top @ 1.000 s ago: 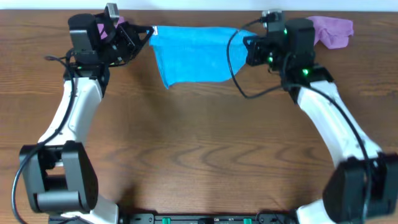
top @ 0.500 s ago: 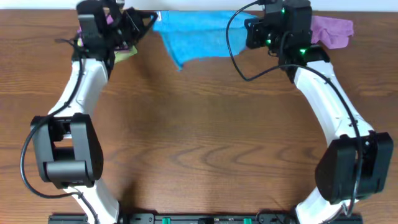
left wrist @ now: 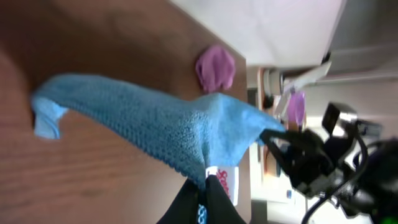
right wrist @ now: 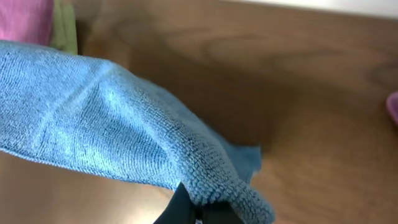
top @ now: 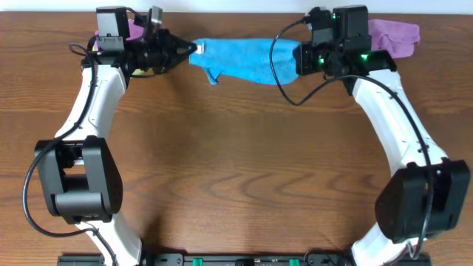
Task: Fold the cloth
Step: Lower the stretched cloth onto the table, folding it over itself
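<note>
Both arms reach far across the brown wooden worktop (top: 236, 162) and bend in so they point at each other. The left gripper (top: 194, 50) pinches one corner of the fuzzy blue cloth (top: 240, 60), its fingers pressed tight on it. The right gripper (top: 299, 58) pinches the other end. The cloth hangs stretched between the two grippers, sagging in the middle. A crumpled purple cloth (top: 392, 35) lies just behind the right gripper.

- Left arm (top: 92, 96): white links, black joints.
- Right arm (top: 395, 111): the same, with green lights (top: 362, 58) at its wrist.
- Black cable (top: 273, 63) loops off it.
- Left gripper (left wrist: 208, 183): black fingers.
</note>
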`<state>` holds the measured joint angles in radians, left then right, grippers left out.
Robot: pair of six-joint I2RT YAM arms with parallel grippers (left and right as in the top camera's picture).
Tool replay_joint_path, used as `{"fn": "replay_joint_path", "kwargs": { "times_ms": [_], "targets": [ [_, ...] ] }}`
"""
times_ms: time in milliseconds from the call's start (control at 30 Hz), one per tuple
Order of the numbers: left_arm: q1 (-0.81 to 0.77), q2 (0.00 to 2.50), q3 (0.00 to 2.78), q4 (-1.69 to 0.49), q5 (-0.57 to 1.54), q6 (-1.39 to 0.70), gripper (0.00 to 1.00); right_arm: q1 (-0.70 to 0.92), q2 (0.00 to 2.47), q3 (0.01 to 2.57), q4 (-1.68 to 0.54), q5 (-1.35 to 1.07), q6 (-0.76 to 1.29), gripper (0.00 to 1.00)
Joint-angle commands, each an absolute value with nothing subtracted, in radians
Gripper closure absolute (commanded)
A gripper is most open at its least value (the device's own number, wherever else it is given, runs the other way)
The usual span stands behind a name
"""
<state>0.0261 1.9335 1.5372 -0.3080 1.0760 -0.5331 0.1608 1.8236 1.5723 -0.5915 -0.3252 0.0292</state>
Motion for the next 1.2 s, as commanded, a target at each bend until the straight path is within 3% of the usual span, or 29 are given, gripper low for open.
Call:
{"fn": "replay_joint_path", "kwargs": {
  "times_ms": [0, 600, 1167],
  "targets": [
    [0.034, 1.914, 1.549, -0.376, 1.133, -0.397, 0.94, 0.152, 1.770, 1.591, -0.638, -0.349, -0.009, 0.99],
    [0.034, 1.851, 1.539, -1.213, 1.063, 0.224, 0.94, 0.181, 1.729, 1.544, -0.985, -0.439, -0.088, 0.99],
    [0.032, 1.851, 1.159, -1.174, 1.066, 0.354, 0.94, 0.197, 1.442, 1.021, -0.812, -0.442, -0.014, 0.99]
  ]
}}
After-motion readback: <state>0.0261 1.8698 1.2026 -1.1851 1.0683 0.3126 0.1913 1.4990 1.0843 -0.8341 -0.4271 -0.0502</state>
